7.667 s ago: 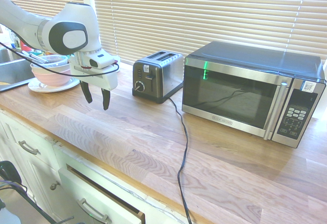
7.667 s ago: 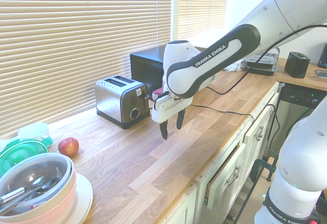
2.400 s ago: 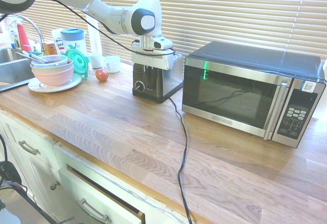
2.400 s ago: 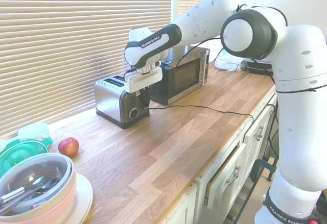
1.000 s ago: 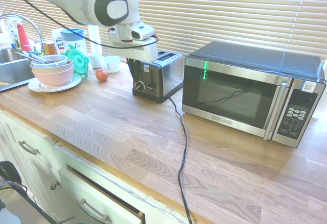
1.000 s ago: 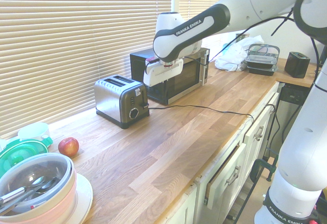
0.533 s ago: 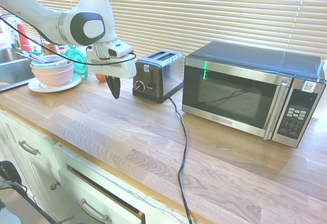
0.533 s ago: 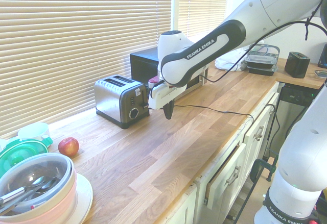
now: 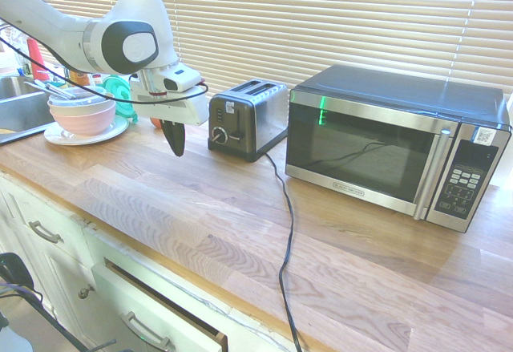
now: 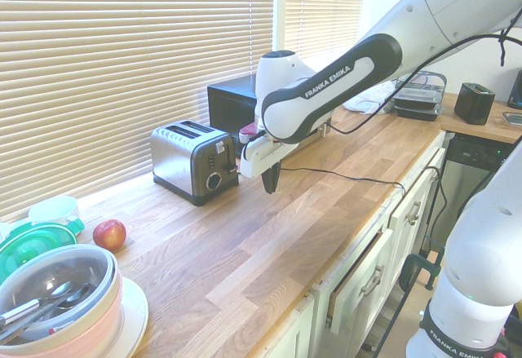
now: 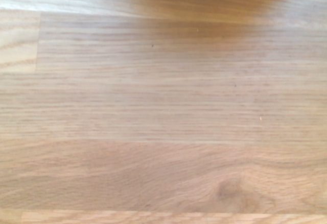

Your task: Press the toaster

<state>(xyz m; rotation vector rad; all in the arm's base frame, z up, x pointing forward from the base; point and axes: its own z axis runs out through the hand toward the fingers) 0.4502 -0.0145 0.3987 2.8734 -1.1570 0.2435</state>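
Nearest the sink side, we have the pink bowl [image 9: 83,122], smooth and round on its white plate [image 9: 56,135]. Beyond it our claw [image 9: 179,154] hangs over the pale, striped wooden bench [image 9: 216,232], its dark tapering fingers together, gripping nothing. Just beside it stands the toaster [image 9: 247,119], against the window side between claw and microwave [image 9: 385,143]: boxy, brushed steel, with a black end panel and round knob [image 9: 218,135]. If we press off-centre, we could slip past the lever or twist the knob; pushing sideways could slide the body along the smooth wood.
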